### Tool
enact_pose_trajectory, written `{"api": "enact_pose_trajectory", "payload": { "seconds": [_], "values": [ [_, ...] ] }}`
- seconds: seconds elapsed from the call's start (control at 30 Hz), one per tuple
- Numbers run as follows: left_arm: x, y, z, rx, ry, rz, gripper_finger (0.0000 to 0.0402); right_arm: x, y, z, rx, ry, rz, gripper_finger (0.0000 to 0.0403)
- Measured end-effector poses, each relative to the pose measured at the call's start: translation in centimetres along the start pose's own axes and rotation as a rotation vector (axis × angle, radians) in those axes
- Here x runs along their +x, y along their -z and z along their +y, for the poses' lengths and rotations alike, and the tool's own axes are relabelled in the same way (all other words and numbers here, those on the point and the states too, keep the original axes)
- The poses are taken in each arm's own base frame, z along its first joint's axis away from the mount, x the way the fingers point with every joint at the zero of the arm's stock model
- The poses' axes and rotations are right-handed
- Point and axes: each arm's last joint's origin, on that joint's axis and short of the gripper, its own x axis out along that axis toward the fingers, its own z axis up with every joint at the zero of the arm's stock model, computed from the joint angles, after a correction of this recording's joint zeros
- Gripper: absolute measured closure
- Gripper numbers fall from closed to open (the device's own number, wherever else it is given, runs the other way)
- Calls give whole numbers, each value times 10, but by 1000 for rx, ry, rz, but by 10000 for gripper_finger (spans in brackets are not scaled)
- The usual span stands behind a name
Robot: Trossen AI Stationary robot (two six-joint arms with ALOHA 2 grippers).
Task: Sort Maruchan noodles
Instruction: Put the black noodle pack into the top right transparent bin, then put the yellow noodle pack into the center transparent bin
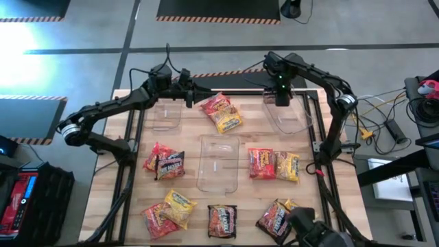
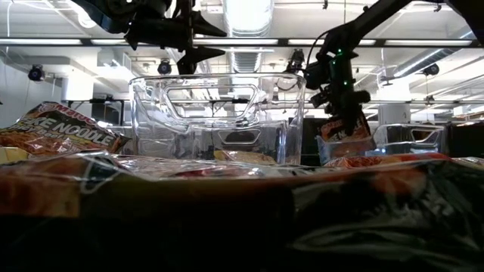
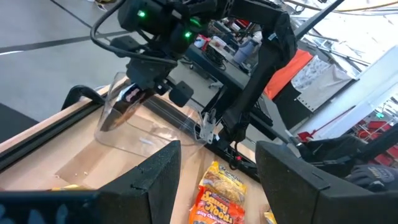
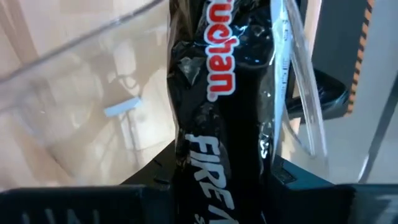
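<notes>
Right fingers: we saw them pinching a black packet, crinkly glossy plastic with white and red print, its long axis running straight out from the fingers.
Black packet, place: it hung end-down into the clear right bin at the far right of the counter; in the left wrist view it showed dark through the bin's wall.
Right arm: it reached from the counter's right edge up and over, its wrist bent down above the bin.
Left fingers: we saw them spread apart with nothing between them, two blunt dark pads.
Left arm: it stretched high from the left edge, its gripper level over the far side, between the clear left bin and a red-and-yellow pair of packets.
Middle bin: clear, rounded-rectangular, upright at the counter's centre.
Other packets: flat, wrinkled rectangles lay scattered at odd angles; a red and a yellow one side by side right of the middle bin, a red and a dark one left of it, more along the near edge.
Counter: pale wood planks with a dark frame.
</notes>
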Motion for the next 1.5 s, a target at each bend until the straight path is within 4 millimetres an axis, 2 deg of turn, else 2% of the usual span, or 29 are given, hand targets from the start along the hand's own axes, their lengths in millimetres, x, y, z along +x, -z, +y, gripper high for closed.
{"api": "enact_pose_trajectory", "payload": {
  "seconds": [0.13,0.27,0.53,0.73,0.83,1.0,1.2,1.37,1.5],
  "values": [
    [0,0,0,-2,-1,0,212,7,1,-4,-103,-13,11,294],
    [0,0,0,-4,-2,-1,212,15,1,-9,-132,-28,21,293],
    [0,0,0,-19,-2,-1,212,26,-5,-17,1,4,-1,266],
    [0,0,0,-27,-2,0,212,24,-4,-17,3,13,4,234],
    [0,0,0,-27,-2,-1,212,20,-1,-17,3,71,60,222],
    [0,0,0,-27,-2,0,212,7,3,-21,25,199,165,214],
    [0,1,1,-36,-8,12,212,-16,3,-21,106,271,112,214],
    [0,7,4,-70,-36,59,212,-43,3,-19,333,318,1,213],
    [1,14,8,-111,-68,116,212,-63,-4,-15,549,175,-217,213]
  ]
}}
